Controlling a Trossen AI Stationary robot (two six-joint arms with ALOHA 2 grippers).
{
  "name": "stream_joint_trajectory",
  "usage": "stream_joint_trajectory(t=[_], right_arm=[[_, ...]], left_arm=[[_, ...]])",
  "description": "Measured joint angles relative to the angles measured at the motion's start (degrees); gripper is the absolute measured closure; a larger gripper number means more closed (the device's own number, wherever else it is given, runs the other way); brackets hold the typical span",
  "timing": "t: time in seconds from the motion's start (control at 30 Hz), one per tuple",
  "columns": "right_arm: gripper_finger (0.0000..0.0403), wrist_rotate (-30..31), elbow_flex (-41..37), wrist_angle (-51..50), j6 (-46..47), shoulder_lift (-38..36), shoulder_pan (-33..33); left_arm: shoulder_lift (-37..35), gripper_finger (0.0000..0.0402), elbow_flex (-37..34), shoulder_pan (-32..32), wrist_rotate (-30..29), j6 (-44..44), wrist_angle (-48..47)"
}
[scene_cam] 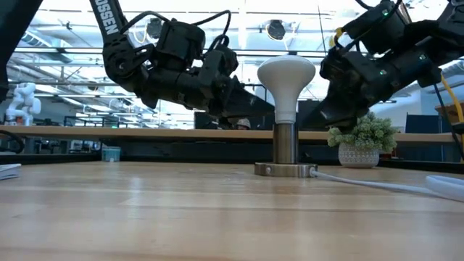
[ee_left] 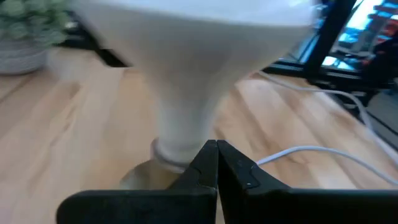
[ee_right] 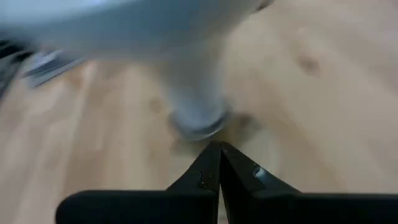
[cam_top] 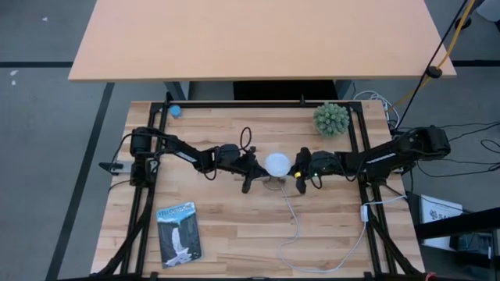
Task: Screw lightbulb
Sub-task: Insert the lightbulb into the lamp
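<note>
The white frosted lightbulb (cam_top: 277, 164) stands upright with its neck in the metal socket (scene_cam: 285, 148), whose round base disc (scene_cam: 285, 170) sits on the wooden table. My left gripper (cam_top: 247, 186) is shut, just left of the bulb. In the left wrist view its tips (ee_left: 217, 149) point at the bulb's neck (ee_left: 183, 118), with a gap between. My right gripper (cam_top: 300, 186) is shut, just right of the bulb. Its tips (ee_right: 219, 149) are close to the socket's top.
A white cord (cam_top: 297, 226) runs from the socket toward the table's near right. A green spiky plant in a pot (cam_top: 331, 119) stands at the far right, a booklet (cam_top: 179, 232) lies near left, and a small blue object (cam_top: 175, 111) sits far left.
</note>
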Motion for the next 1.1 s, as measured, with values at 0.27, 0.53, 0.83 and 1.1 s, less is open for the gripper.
stream_joint_trajectory(t=[0.27, 0.53, 0.83, 1.1], right_arm=[[0.0403, 1.0, 0.0, 4.6, -2.5, 0.0, 0.1], [0.0403, -4.2, 0.0, 5.4, -2.6, 0.0, 1.7], [0.0403, -7.6, 0.0, 2.5, -0.5, -0.1, 2.6], [0.0403, 4.3, 0.0, 5.7, -3.3, 0.0, 2.6]], left_arm=[[-0.1, 0.0402, 0.0, -0.4, -2.5, 0.4, 0.5], [-0.1, 0.0402, 0.0, 0.5, -5.7, 0.4, 0.2], [-0.1, 0.0402, 0.0, 0.5, -4.5, -0.1, -2.5], [-0.1, 0.0402, 0.0, 0.0, 1.4, 0.4, 0.7]])
